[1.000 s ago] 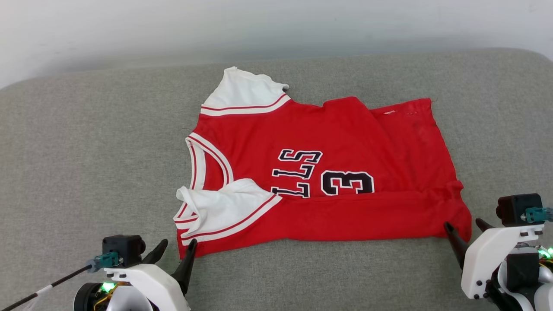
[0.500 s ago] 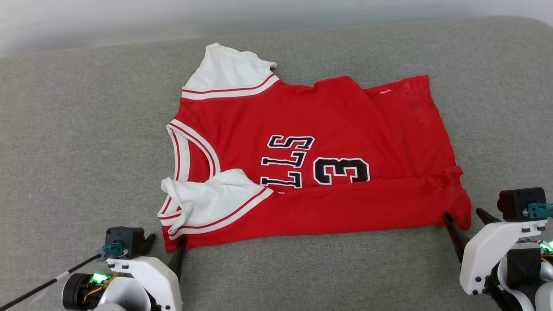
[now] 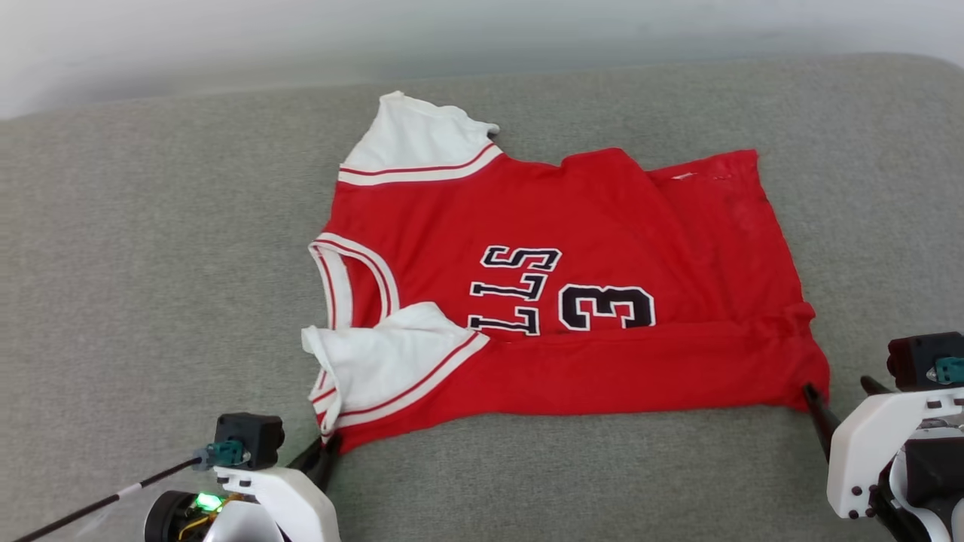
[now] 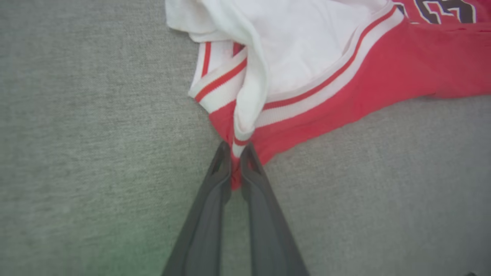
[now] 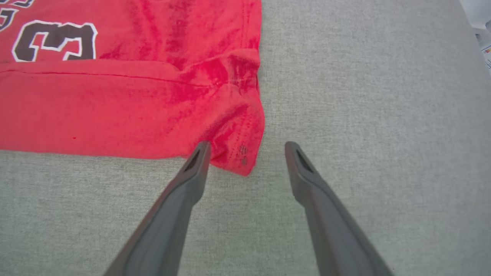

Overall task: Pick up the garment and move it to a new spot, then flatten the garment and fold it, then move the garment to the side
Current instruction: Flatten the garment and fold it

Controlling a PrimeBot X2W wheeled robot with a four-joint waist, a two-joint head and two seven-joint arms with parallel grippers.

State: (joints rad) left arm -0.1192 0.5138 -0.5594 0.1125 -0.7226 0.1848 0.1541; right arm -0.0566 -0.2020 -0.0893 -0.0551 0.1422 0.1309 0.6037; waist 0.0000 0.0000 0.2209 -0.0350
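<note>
The garment, a red jersey with white sleeves and black print, lies spread on the grey cushion, its near long edge folded over onto the print. My left gripper is at the near left corner. In the left wrist view the left gripper is shut on the garment, pinching the red corner and striped trim below the white sleeve. My right gripper stands open at the near right corner. In the right wrist view the right gripper straddles the hem corner of the garment, one finger on each side.
The grey cushion stretches wide to the left, right and front of the garment. Its far edge meets a pale wall. A black cable runs from my left wrist to the lower left.
My left gripper's fingers have closed on the garment's near left corner. The right gripper stays open at the right corner. The head camera has shifted, moving the whole picture.
</note>
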